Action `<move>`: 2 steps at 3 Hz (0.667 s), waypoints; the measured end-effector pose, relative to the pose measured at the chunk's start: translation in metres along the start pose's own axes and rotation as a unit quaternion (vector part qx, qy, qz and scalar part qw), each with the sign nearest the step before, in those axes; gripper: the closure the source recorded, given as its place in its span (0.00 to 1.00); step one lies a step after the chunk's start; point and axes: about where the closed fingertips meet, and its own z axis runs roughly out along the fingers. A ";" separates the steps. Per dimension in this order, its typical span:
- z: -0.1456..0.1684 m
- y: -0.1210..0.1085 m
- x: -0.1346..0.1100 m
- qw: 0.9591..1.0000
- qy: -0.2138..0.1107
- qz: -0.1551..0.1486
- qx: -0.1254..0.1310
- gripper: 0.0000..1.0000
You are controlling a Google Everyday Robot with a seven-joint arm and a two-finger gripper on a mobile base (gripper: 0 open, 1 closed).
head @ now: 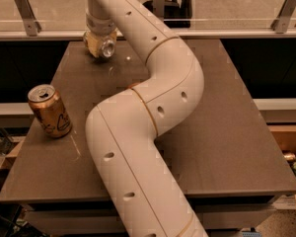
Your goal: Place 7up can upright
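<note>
My gripper (99,44) is at the far left part of the dark table (227,132), just below the arm's wrist. It is shut on the 7up can (107,48). The can's shiny silver round end shows, facing the camera and slightly right, and its other end sticks out left of the fingers, so the can lies tilted rather than upright. The middle of the can is hidden between the cream fingers (92,42). The can sits at or just above the table top.
A larger bronze-orange can (50,111) stands upright near the table's left edge. My arm (153,107) sweeps across the table's middle. A glass railing with metal posts (24,6) runs behind the far edge.
</note>
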 end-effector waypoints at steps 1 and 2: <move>-0.016 -0.008 0.001 1.000 -0.003 0.014 0.021 1.00; -0.034 -0.012 -0.001 0.999 -0.017 0.025 0.040 1.00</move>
